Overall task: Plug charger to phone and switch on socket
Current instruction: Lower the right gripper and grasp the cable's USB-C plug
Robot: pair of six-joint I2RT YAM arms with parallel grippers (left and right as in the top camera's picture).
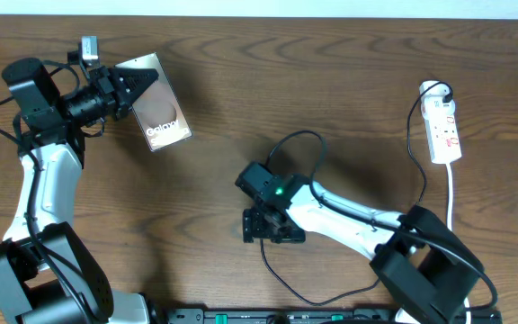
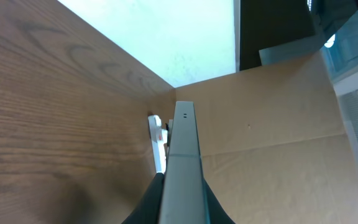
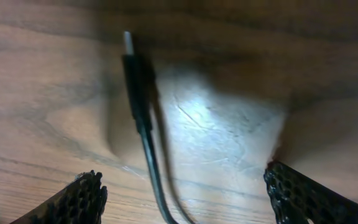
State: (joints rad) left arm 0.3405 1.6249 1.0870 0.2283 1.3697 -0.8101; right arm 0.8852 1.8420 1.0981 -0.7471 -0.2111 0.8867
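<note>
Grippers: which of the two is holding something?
The left gripper, clamped on the phone at its edge; the right gripper hangs open over the charger, gripping nothing.

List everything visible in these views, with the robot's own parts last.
phone: one, pale with a darker round screen image, upper left, gripped at its top edge
charger: one, black cable, looping over the table's centre, plug tip lying on the wood
socket: one, white with red marks, far right
table: one, brown wood, beneath everything
left claw: one, black, shut on the phone
right claw: one, black, open, fingers either side of the charger cable
</note>
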